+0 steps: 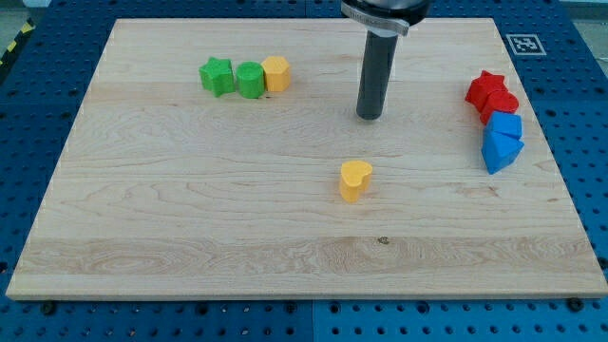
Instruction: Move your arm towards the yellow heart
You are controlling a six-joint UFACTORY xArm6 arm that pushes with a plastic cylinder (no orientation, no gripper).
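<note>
In the camera view, a pale wooden board (190, 228) lies on a blue perforated table (38, 76). My tip (370, 116), the lower end of a straight dark rod hanging from the view's top, stands on bare wood above and slightly to the right of the board's centre. There is no hand here to open or close; the rod touches no block.

The small yellow heart-shaped block (355, 180) sits near the middle of the board, below my tip and slightly to the view's left of it, clearly apart from it. Its lobes face the view's top right and its narrow end the bottom left, so its long axis runs along that diagonal as far as I can make out.

At the upper left, three blocks form a touching row: a green star-shaped block (217, 76), a green rounded block (251, 80) and a yellow hexagonal block (276, 73). At the right edge a column stands: a red star-shaped block (485, 87) touching a second red block (501, 104) whose shape is unclear, then a blue block (505, 126) and a blue pointed block (500, 152) below.
</note>
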